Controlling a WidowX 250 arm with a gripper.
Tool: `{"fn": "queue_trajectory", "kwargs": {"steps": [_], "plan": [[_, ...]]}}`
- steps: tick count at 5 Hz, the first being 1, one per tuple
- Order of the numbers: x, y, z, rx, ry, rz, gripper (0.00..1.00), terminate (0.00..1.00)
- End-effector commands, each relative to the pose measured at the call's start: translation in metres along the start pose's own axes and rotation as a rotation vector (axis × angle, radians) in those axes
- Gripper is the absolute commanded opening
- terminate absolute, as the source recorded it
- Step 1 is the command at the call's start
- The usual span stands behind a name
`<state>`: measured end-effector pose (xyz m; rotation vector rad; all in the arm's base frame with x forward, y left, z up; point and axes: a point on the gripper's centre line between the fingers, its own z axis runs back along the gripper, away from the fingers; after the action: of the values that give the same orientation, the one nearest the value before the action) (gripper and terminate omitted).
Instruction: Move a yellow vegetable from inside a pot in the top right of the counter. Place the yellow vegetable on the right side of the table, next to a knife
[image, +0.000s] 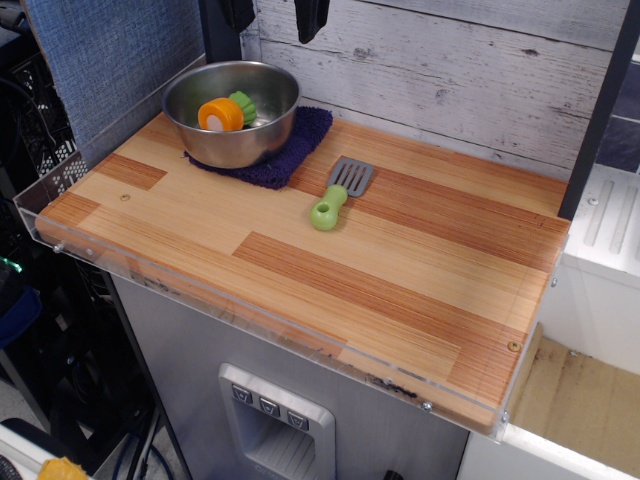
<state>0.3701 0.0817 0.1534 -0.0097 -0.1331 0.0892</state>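
The yellow vegetable (221, 114) lies inside the pot (240, 146), its flat pale cut face toward me and its green stem end behind it. The pot is a shiny steel bowl at the far left corner of the striped wooden table (400, 280). My gripper (274, 14) shows only as two dark fingertips at the top edge, above and behind the pot. The fingertips (310, 18) stand apart with nothing between them. No knife is in view.
A dark purple cloth (300, 145) lies under the pot. A green-handled spatula (338, 194) with a grey slotted blade lies mid-table, right of the pot. A clear acrylic rim (300, 335) runs along the front edge. A whitewashed plank wall stands behind.
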Motion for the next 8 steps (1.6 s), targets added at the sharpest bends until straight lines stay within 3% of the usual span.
{"fn": "queue_trajectory", "kwargs": {"steps": [1, 2, 3, 4, 6, 8], "plan": [[0.000, 0.000, 0.000, 0.000, 0.000, 0.000, 1.00, 0.00], [0.009, 0.033, -0.009, 0.001, -0.001, 0.080, 1.00, 0.00], [0.024, 0.075, -0.018, 0.064, -0.007, 0.155, 1.00, 0.00], [0.034, 0.101, -0.021, 0.080, 0.011, 0.190, 1.00, 0.00], [0.033, 0.089, -0.017, 0.073, 0.028, 0.107, 1.00, 0.00], [0.026, 0.088, -0.028, 0.070, 0.053, 0.106, 1.00, 0.00]]}}
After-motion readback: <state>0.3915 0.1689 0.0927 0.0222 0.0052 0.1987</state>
